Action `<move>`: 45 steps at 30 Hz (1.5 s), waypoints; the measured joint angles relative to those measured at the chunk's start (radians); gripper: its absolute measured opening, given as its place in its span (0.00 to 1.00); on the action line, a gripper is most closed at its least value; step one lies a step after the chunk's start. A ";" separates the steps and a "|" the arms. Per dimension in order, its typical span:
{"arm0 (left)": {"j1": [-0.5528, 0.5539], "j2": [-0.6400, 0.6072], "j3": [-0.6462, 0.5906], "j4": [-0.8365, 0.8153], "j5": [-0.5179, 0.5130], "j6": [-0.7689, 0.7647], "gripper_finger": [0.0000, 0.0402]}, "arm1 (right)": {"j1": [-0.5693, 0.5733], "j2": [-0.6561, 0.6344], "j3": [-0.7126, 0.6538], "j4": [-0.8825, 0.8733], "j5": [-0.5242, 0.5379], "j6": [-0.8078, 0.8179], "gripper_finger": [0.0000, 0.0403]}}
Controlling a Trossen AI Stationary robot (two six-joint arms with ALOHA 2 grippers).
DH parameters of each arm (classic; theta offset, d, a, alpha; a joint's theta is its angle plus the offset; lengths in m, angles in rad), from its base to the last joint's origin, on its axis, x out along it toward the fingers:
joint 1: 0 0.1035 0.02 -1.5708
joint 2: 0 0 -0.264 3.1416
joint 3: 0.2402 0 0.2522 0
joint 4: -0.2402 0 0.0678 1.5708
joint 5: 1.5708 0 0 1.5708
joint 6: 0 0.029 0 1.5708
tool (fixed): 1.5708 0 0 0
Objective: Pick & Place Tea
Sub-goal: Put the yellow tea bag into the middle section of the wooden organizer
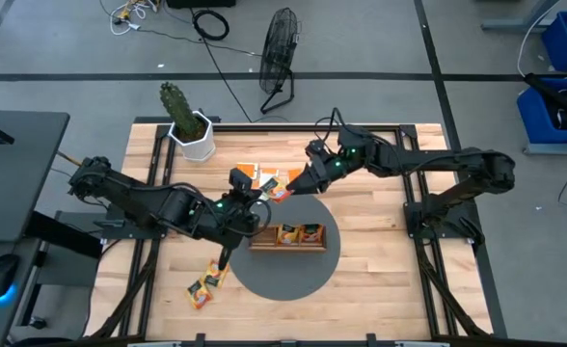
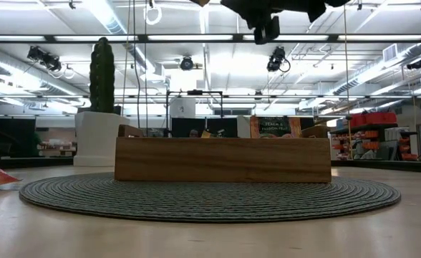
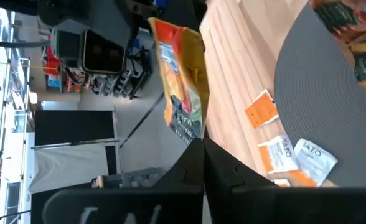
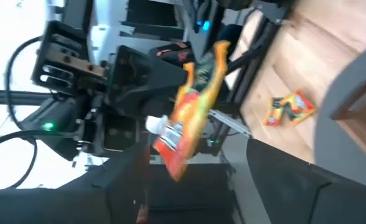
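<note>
The left gripper (image 1: 261,196) pinches an orange tea sachet (image 1: 278,192) up in the air behind the tray (image 1: 286,243). The right gripper (image 1: 301,183), open around it, looks ready to take it. More sachets (image 1: 206,283) lie on the table's left.

Both arms reach inward and meet above the middle of the desk. The left gripper (image 1: 264,196) has its jaws closed, pinching one end of a tea sachet (image 3: 182,81). The right gripper (image 1: 298,185) faces it, jaws spread apart, with the sachet's other end between them.
</note>
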 joint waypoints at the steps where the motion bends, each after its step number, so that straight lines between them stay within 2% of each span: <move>1: 0.000 0.000 0.000 0.004 0.000 0.004 0.00 | 0.000 0.004 0.000 0.024 -0.002 0.009 0.67; 6: 0.000 0.000 0.000 0.010 0.001 0.009 0.00 | -0.002 0.009 0.000 0.077 -0.011 0.036 0.65; 11: 0.002 0.000 0.000 0.016 0.001 0.010 0.00 | -0.002 0.009 0.000 0.069 -0.044 0.037 0.56; 18: 0.002 0.000 0.000 0.078 0.001 0.054 0.00 | -0.002 0.009 0.000 0.069 -0.060 0.029 0.35; 25: 0.013 0.000 0.000 0.092 0.001 0.072 0.00 | -0.002 0.009 0.000 0.070 -0.073 -0.007 0.05; 27: 0.016 0.000 0.000 0.095 0.001 0.047 0.01 | -0.001 0.009 0.000 0.070 -0.073 -0.022 0.02; 34: 0.019 -0.016 0.000 0.107 0.001 -0.150 0.09 | -0.001 -0.014 0.000 0.075 -0.040 -0.084 0.01; 38: 0.018 -0.060 0.001 0.106 0.018 -0.359 0.17 | 0.007 -0.057 0.000 0.067 0.033 -0.177 0.00; 40: 0.022 -0.094 0.001 0.089 0.050 -0.470 0.20 | 0.013 -0.087 0.000 0.051 0.082 -0.245 0.00; 45: 0.066 -0.168 0.001 0.120 0.219 -0.671 0.28 | 0.054 -0.160 0.000 0.022 0.256 -0.511 0.00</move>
